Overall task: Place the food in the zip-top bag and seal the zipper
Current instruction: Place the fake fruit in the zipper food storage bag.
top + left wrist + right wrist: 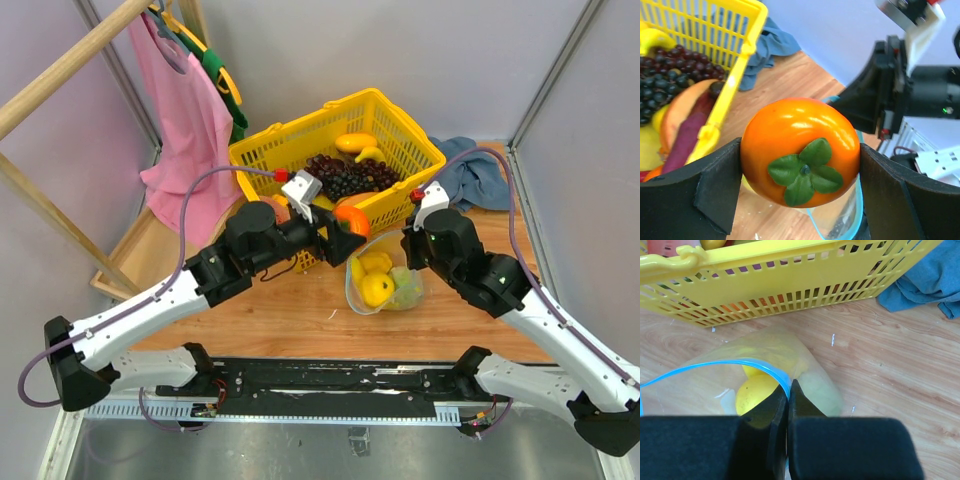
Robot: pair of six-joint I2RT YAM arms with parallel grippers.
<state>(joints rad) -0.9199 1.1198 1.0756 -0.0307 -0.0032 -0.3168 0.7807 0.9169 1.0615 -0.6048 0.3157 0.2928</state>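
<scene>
My left gripper (800, 165) grips an orange toy fruit (800, 150) with a green leaf cap and holds it above the mouth of the clear zip-top bag (385, 280); the fruit shows in the top view (351, 219) just left of the bag. My right gripper (788, 390) is shut on the bag's light-blue zipper strip (740, 364) and holds the mouth open. Yellow fruits (377, 287) and a pale green one (404, 284) lie inside the bag. A yellow fruit also shows through the bag in the right wrist view (755, 392).
A yellow lattice basket (300, 140) with dark grapes (345, 178) and more toy food stands behind the bag. A blue cloth (480, 172) lies at the back right. A pink garment (185, 120) hangs on a wooden rack at the left.
</scene>
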